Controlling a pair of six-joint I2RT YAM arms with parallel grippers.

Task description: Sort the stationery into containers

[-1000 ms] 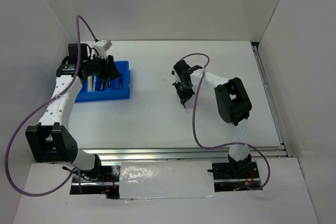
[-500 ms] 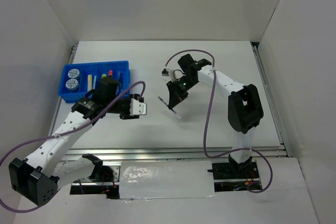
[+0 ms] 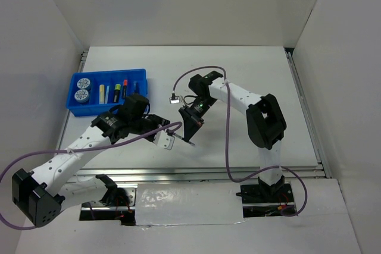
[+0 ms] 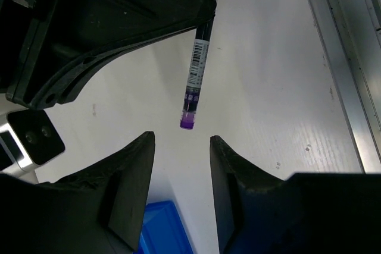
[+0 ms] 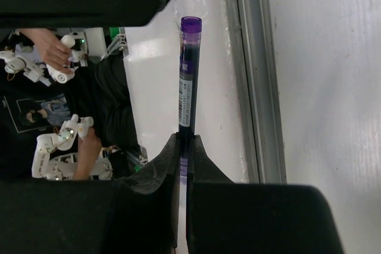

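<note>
My right gripper [image 3: 190,124] is shut on a thin purple pen [image 5: 187,87] and holds it above the table, its purple end pointing at my left gripper [image 3: 171,129]. My left gripper [image 4: 181,147] is open and empty. The pen [image 4: 196,69] hangs just beyond its fingertips, not between them. The bright blue tray [image 3: 107,73] sits at the far left. It holds two round blue-white pots [image 3: 81,81], a cream bar [image 3: 102,92], black highlighters [image 3: 116,91] and a blue pen [image 3: 136,87].
The white walls enclose the table on three sides. A metal rail [image 3: 208,171] runs along the near edge. A corner of the blue tray [image 4: 164,230] shows under my left gripper in the left wrist view.
My left gripper has left the tray and swung right to face the right gripper. My right gripper has carried the purple pen left and nearer, towards it.
</note>
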